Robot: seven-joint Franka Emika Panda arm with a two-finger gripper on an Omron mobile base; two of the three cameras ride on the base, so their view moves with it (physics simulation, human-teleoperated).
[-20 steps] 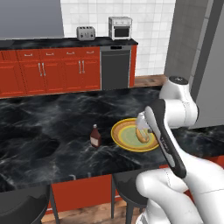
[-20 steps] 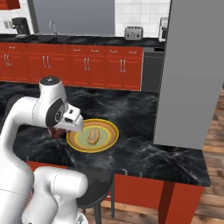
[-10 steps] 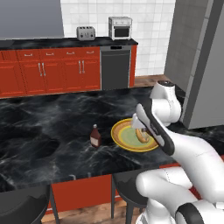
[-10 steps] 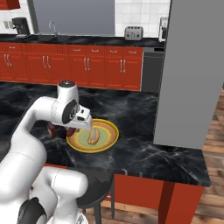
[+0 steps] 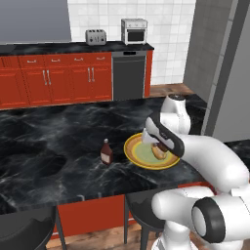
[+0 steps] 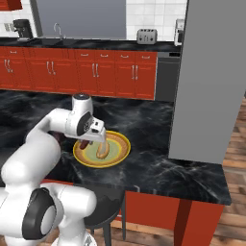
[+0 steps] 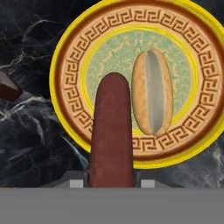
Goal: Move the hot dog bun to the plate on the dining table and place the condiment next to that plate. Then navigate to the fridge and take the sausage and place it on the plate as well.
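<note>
Our end effector (image 7: pixel 112 181) gripped the thin reddish-brown sausage (image 7: pixel 111 131) above the round yellow plate (image 7: pixel 70 78), beside the tan split bun (image 7: pixel 152 92); we judged it best lowered level onto bare centre before release.

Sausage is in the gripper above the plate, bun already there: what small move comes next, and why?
Probably lower the sausage a little and release. The gripper holds it over the plate, beside the bun, apparently not yet resting, and the condiment already stands beside the plate.
</note>
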